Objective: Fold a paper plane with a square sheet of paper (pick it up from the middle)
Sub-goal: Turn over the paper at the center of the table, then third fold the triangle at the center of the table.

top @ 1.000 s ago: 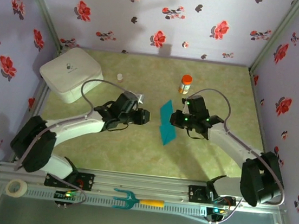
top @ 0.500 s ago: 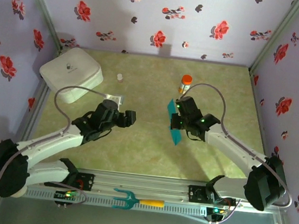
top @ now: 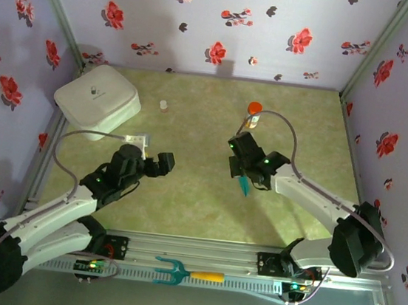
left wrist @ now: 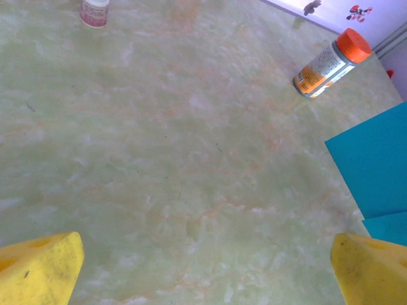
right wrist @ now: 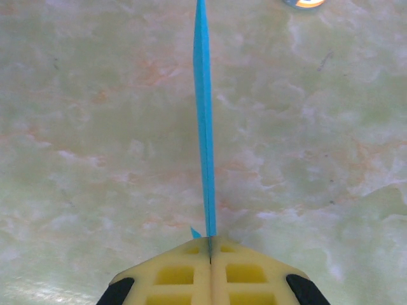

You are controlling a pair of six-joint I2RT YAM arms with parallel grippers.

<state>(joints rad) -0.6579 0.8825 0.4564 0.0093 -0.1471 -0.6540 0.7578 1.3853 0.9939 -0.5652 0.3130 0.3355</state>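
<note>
Presently mid-fold: the square sheet of paper (top: 243, 184), seemingly doubled over already, held edge-on above the counter (top: 183, 202), just toward three o'clock of centre. Pinched at one edge by the right pincer (right wrist: 210, 244), shut tight on it. Beyond, at twelve o'clock, an orange-capped bottle (top: 253, 112). Well apart at nine o'clock, the left pincer (left wrist: 206, 260), spread wide and gripping nothing. Next, probably: laying the doubled sheet flat on the counter and letting it go, squarely and gently to avoid buckling such thin paper.
</note>
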